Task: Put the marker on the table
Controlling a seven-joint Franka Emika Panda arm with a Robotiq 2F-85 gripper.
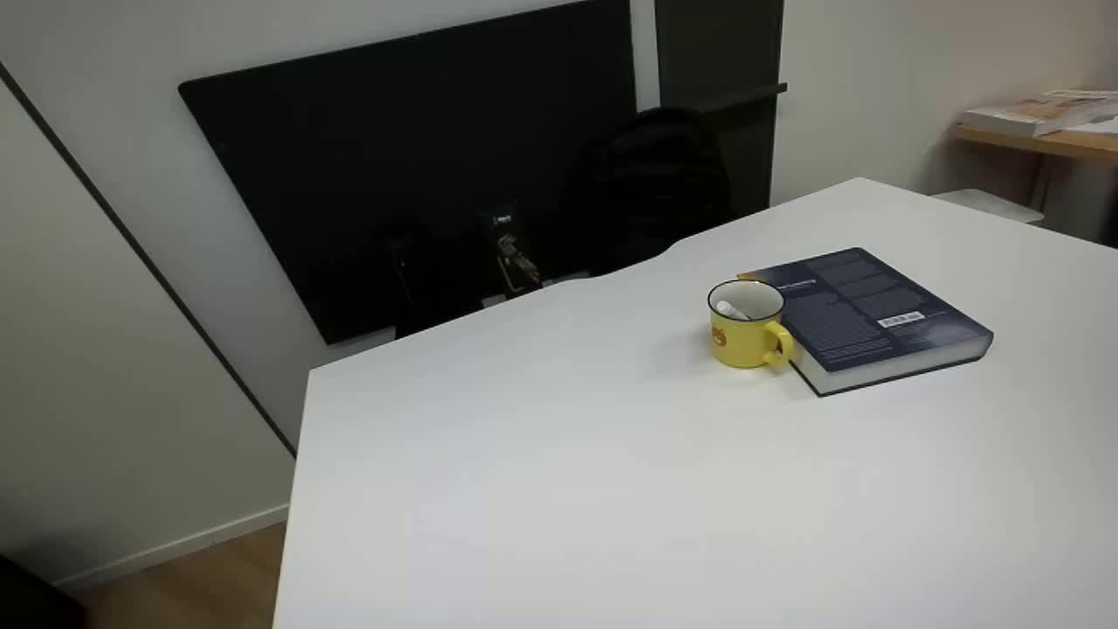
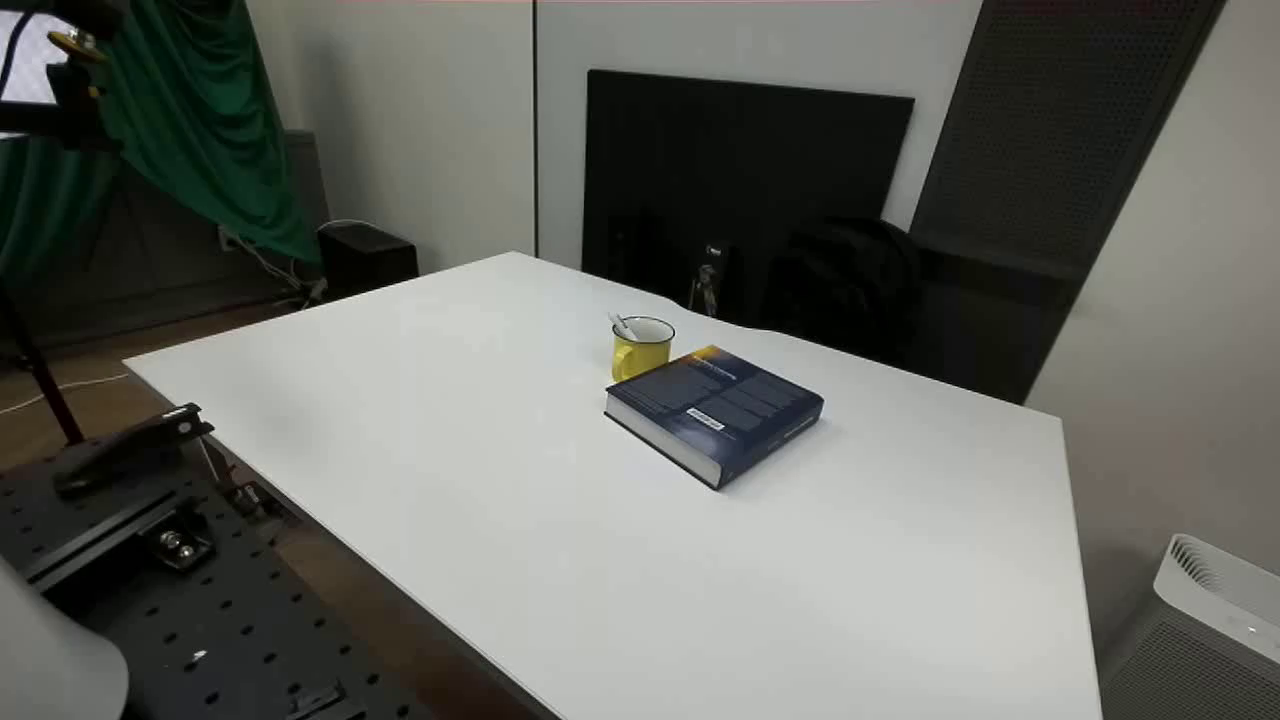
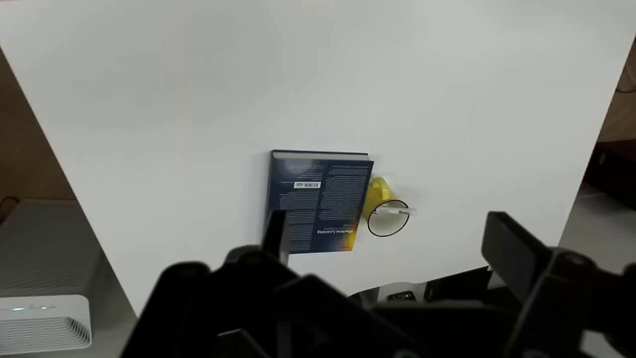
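Observation:
A slim white marker with dark lettering (image 3: 397,211) leans inside the yellow mug (image 3: 370,204), its end sticking out past the dark rim. The marker (image 1: 729,310) and mug (image 1: 741,346) show in an exterior view; the marker (image 2: 622,326) and mug (image 2: 650,355) also show in an exterior view. The mug stands upright on the white table (image 2: 450,480). My gripper (image 3: 387,215) shows only in the wrist view. Its fingers are wide apart with nothing between them, well above the table, with the mug below between them. The marker's lower end is hidden in the mug.
A thick dark blue book (image 2: 715,410) lies flat close beside the mug, near its handle. A white appliance (image 2: 1200,620) stands on the floor past a table edge. A black perforated plate (image 2: 250,640) lies along the near edge. A black panel (image 1: 419,157) leans behind the table.

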